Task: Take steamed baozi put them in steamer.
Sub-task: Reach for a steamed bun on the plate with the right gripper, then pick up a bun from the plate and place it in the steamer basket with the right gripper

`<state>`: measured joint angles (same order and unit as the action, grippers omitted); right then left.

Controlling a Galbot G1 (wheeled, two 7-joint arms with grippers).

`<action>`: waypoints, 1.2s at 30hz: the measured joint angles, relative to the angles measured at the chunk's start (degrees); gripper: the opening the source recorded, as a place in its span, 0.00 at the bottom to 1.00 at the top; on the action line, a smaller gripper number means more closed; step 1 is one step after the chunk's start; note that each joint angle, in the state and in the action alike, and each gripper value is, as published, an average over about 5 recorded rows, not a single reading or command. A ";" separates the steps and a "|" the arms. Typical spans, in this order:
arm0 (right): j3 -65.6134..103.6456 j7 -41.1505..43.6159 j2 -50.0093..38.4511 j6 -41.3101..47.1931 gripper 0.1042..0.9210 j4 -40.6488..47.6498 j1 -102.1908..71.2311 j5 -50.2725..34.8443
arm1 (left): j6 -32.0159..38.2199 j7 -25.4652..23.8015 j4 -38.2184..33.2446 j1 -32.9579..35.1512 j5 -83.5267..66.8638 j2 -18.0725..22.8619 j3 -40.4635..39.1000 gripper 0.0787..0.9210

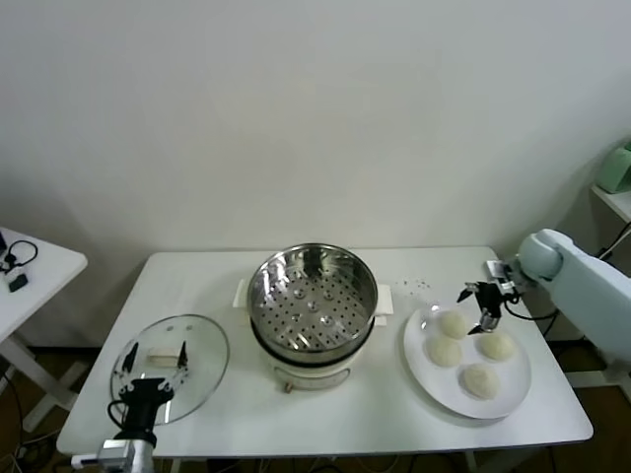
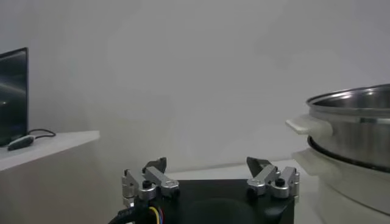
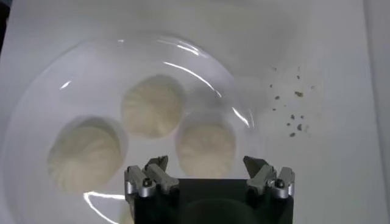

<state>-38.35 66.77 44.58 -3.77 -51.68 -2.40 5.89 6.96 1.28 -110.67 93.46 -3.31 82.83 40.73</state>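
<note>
Four cream-white baozi lie on a white plate (image 1: pixel 513 386) at the right: one at the back left (image 1: pixel 453 323), one at the left (image 1: pixel 443 351), one at the right (image 1: pixel 496 345), one at the front (image 1: pixel 480 380). The empty steel steamer (image 1: pixel 312 296) with its perforated floor stands mid-table. My right gripper (image 1: pixel 478 301) is open, hovering just above the back-left baozi (image 3: pixel 205 148); two more baozi (image 3: pixel 153 106) (image 3: pixel 85 154) show in the right wrist view. My left gripper (image 1: pixel 153 355) is open and parked over the glass lid.
A round glass lid (image 1: pixel 170 367) lies at the table's front left. Dark crumbs (image 1: pixel 419 286) dot the table behind the plate. A white side table (image 1: pixel 30 266) with cables stands at the far left. The steamer's wall (image 2: pixel 353 131) shows in the left wrist view.
</note>
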 measured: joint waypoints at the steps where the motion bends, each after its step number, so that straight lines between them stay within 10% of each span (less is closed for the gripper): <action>1: -0.02 -0.10 0.33 -0.06 0.88 0.32 -0.06 0.45 | -0.02 0.01 0.01 0.00 -0.02 0.01 -0.01 0.88; 36: 1.16 -0.67 3.62 -1.72 0.71 2.34 0.05 5.66 | -0.34 0.45 -0.55 0.52 -0.08 0.53 0.35 0.88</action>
<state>-37.19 66.10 48.20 -5.49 -49.34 -2.36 11.55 6.62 1.73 -111.22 93.98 -3.39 83.36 41.09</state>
